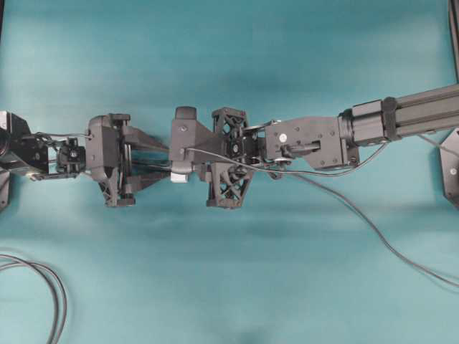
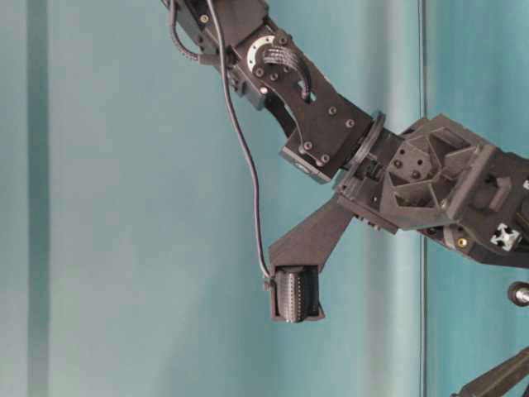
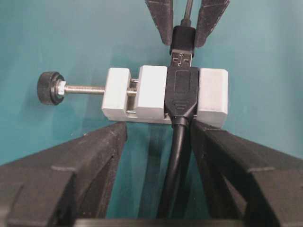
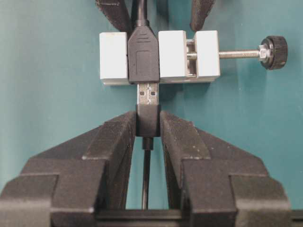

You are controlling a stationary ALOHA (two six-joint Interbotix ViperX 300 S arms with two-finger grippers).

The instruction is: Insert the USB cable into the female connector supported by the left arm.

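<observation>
Bracing the female connector (image 3: pixel 165 97) from the left, the left gripper (image 3: pixel 158 137) is standing with jaws spread wide, their tips against the white clamp's edge rather than squeezing it. At the right, the right gripper (image 4: pixel 148 125) is pinching the USB cable (image 4: pixel 148 120) by its plug, metal tip just entering the socket. Pushing should be straight, level and gentle, lest the block slide.

Overhead looks down; side view level; wrist cameras close, facing.
</observation>
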